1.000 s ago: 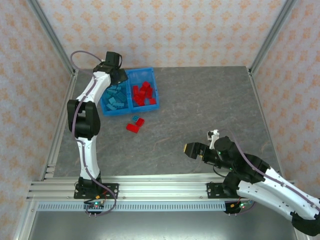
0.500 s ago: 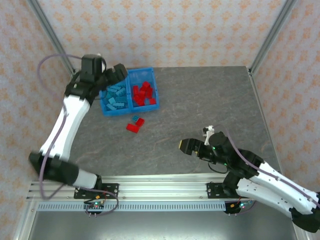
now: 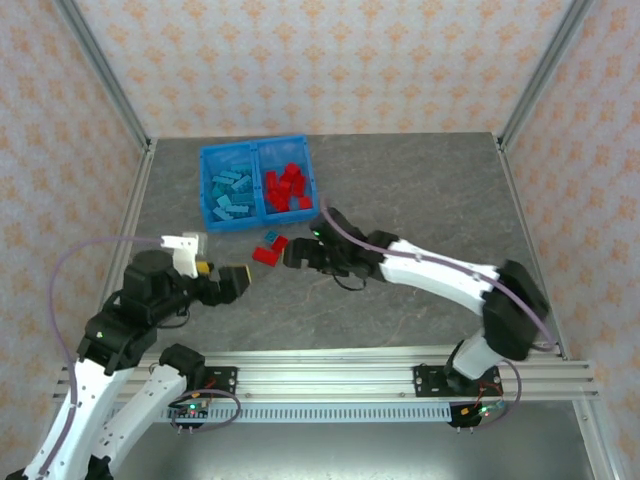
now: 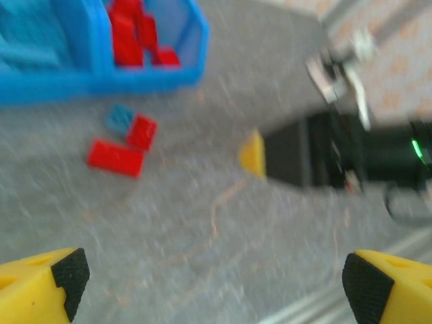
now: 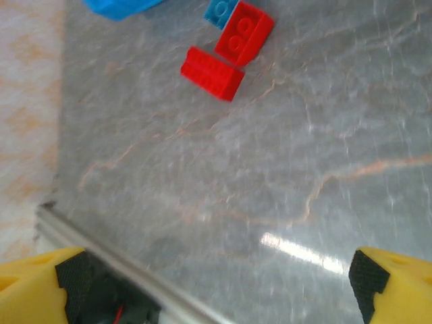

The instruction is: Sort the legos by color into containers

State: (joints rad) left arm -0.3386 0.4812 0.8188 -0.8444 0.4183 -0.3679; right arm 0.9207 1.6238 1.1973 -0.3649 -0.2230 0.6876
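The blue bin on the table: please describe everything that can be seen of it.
The bin is one piece of bright blue plastic, open at the top, with a divider wall that makes two oblong compartments side by side. It sits flat on the grey table toward the far left corner. Seen from the top camera, the left compartment holds light blue bricks, the right one red bricks. Three loose bricks lie near its front wall, not touching it.

Blue bin (image 3: 250, 145); red legos (image 3: 286, 186), teal legos (image 3: 229, 193); grey veined table (image 3: 420, 190); pale peach floral-patterned walls (image 3: 330, 60)
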